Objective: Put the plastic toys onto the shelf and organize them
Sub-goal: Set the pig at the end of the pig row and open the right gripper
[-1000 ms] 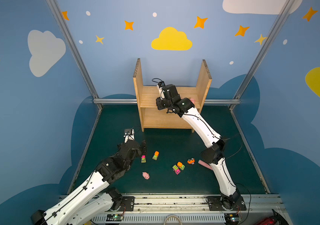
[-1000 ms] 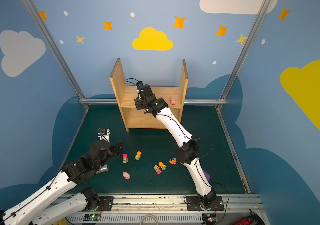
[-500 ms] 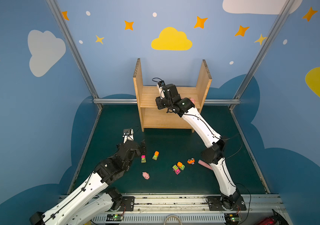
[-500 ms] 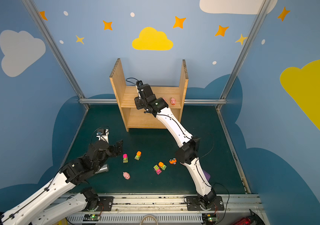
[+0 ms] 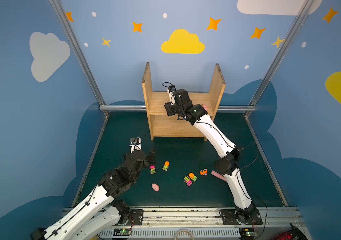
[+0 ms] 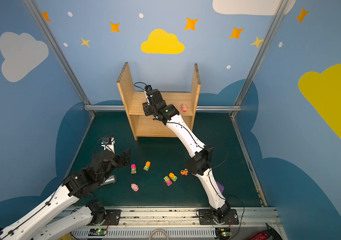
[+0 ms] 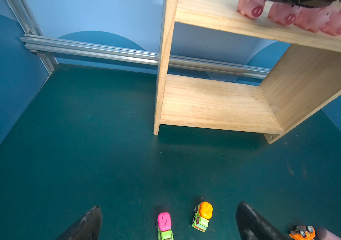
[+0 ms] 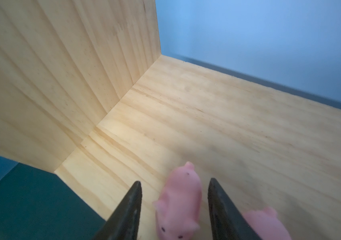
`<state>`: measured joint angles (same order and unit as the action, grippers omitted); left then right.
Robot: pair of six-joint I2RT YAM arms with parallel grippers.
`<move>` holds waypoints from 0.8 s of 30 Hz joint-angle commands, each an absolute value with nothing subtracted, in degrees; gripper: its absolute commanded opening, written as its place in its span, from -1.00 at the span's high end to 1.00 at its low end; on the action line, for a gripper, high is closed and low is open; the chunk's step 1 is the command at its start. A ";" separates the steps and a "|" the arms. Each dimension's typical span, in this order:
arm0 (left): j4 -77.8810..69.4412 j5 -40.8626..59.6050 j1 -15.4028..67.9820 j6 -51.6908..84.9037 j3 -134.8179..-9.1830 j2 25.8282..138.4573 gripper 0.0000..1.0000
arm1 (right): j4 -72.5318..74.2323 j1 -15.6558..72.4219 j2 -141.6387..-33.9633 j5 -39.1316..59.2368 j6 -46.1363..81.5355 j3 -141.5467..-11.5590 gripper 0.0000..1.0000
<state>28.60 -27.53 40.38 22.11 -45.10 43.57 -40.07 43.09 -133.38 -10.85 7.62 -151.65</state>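
Observation:
The pine shelf (image 5: 183, 116) stands at the back of the green floor. My right gripper (image 8: 174, 180) is over its upper board, open. A pink pig (image 8: 181, 199) lies on the board between the jaws with a gap on each side, and another pig (image 8: 265, 222) lies just outside one jaw. Several pigs (image 7: 290, 17) line that board. My left gripper (image 7: 170, 205) is open high over the floor. A pink-topped truck (image 7: 164, 224) and an orange-topped truck (image 7: 203, 216) sit well below its fingers, untouched. One pig (image 5: 155, 187), two more trucks (image 5: 190, 178) and an orange car (image 5: 203, 172) lie on the floor.
A silver cylinder (image 6: 108, 179) lies under my left arm. A purple scoop (image 6: 220, 187) with a pink handle (image 5: 217, 174) lies beside my right arm. The shelf's lower board (image 7: 213, 104) is bare. An aluminium rail (image 5: 124, 107) runs along the back wall.
The right jaws have spread apart around the pig on the upper board, and that arm has stayed in place. My left arm has crept slightly away from the trucks.

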 commanded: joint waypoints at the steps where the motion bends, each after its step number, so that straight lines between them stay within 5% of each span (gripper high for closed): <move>1: 29.70 -27.95 40.08 22.59 -45.43 42.73 -1.00 | -39.11 43.81 -130.80 -10.74 7.18 -153.28 -0.03; 12: 32.63 -28.30 40.12 24.23 -45.73 39.31 -0.99 | -39.62 45.38 -126.85 -11.22 6.63 -151.93 -0.14; 24: 40.17 -26.24 40.25 32.63 -43.42 36.76 -0.99 | -36.57 48.01 -112.32 -11.92 6.70 -133.92 -0.38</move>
